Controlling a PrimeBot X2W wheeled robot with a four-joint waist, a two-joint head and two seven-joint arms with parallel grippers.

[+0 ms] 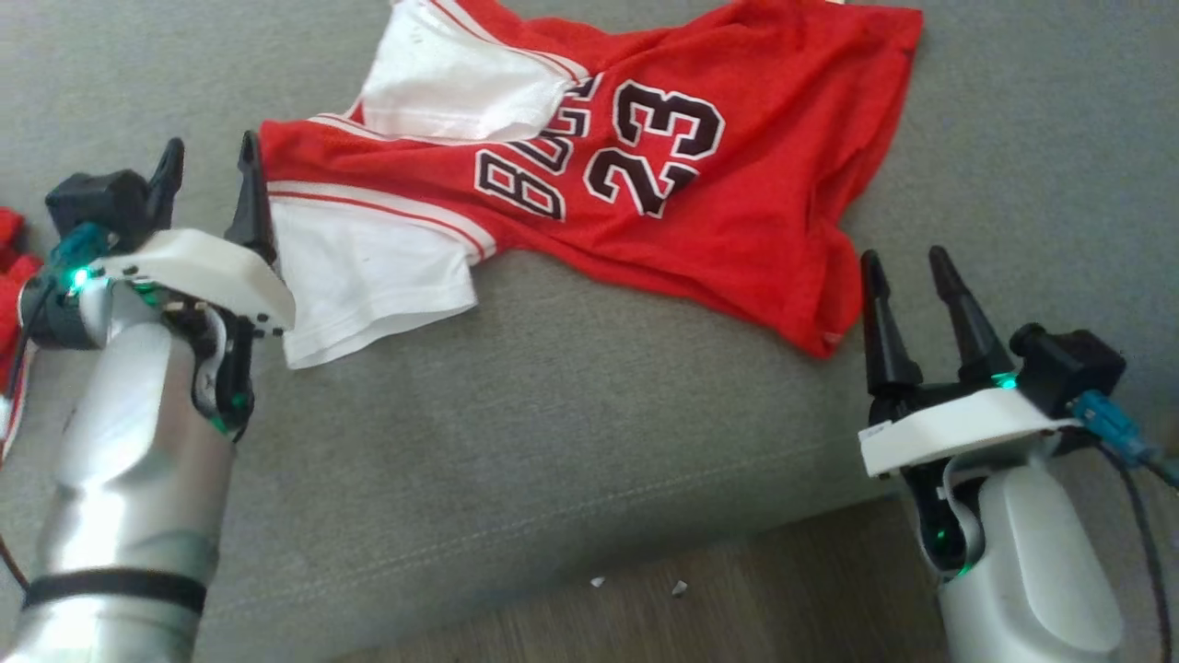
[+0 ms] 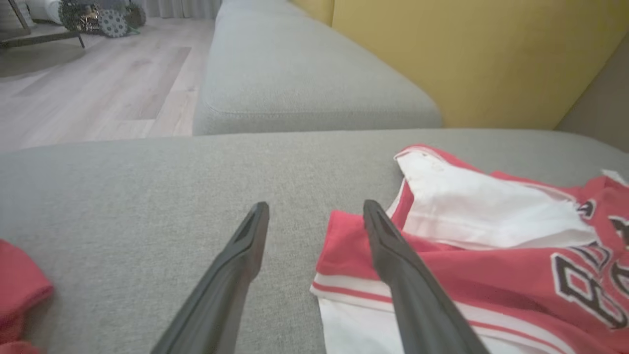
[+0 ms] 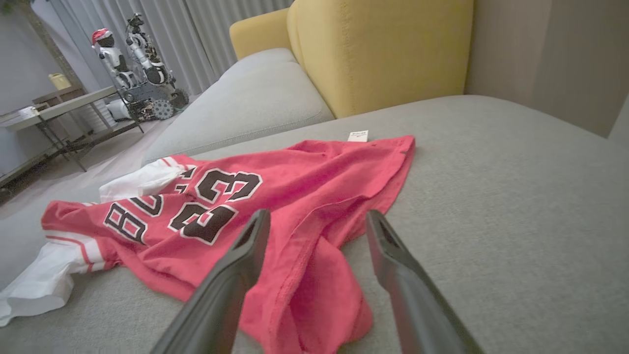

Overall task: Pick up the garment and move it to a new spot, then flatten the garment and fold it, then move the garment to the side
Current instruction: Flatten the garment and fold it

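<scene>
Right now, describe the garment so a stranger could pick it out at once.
Start at the wide grey sofa cushion in front of the yellow backrest. Rumpled across it lies a red-and-white jersey. Unlike the plain red cloth off to the robot's left, it bears a black 23 outlined in white.

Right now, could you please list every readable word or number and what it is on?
"23": on the red basketball jersey.
"BULL": same jersey, beside the number; the rest is hidden under a white fold.
Unreadable: the white tag at the jersey's edge, too small.
</scene>
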